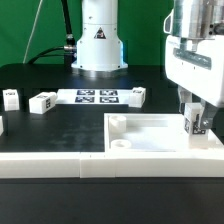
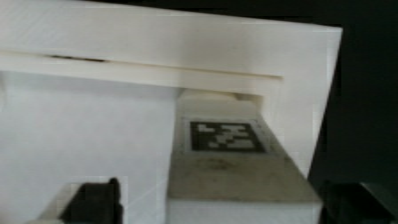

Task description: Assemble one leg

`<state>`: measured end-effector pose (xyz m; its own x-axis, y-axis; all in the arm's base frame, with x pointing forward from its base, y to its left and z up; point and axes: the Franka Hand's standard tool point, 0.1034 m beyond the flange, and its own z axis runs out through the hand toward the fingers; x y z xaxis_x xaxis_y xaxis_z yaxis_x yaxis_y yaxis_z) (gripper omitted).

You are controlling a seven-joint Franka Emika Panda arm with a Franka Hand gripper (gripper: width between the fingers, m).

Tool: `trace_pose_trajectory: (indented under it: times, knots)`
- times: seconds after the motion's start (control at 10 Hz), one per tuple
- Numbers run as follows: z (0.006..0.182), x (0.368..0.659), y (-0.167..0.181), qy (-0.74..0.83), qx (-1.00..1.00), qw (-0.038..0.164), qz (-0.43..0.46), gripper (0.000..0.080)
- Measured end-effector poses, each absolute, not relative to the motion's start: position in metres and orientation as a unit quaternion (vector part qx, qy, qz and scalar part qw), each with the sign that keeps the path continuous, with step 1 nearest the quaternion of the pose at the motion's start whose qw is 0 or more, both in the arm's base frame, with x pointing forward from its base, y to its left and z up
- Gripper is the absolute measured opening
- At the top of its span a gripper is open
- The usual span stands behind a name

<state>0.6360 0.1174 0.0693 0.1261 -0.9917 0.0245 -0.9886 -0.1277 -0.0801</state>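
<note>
The leg (image 1: 196,122) is a small white post with a black-and-white tag. It stands upright at the near corner of the large white tray (image 1: 150,132), at the exterior view's right. My gripper (image 1: 196,126) is straight above it, with one finger on each side. In the wrist view the leg (image 2: 235,150) lies between the two dark fingers (image 2: 96,200). One finger stands clearly apart from the leg's side, and the other is close against it. The jaws are open around the leg.
Three more tagged white pieces lie on the black table: two at the left (image 1: 10,97) (image 1: 43,101) and one (image 1: 137,95) beside the marker board (image 1: 98,96). The robot base (image 1: 100,45) stands behind. A white rail (image 1: 100,166) runs along the front.
</note>
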Motion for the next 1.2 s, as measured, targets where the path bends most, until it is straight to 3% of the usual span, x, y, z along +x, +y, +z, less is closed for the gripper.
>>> trace_pose_trajectory:
  times: [0.1, 0.2, 0.9, 1.2]
  knots:
    - [0.0700, 0.6356, 0.1181, 0.626, -0.779, 0.018, -0.033, 0.0618]
    - [0.0701, 0.6357, 0.1212, 0.580, -0.814, 0.017, -0.034, 0.0640]
    - [0.0716, 0.6373, 0.1279, 0.183, -0.982, 0.002, -0.042, 0.0649]
    - [0.0720, 0.6379, 0.1239, 0.001, -0.999, -0.021, -0.043, 0.0649]
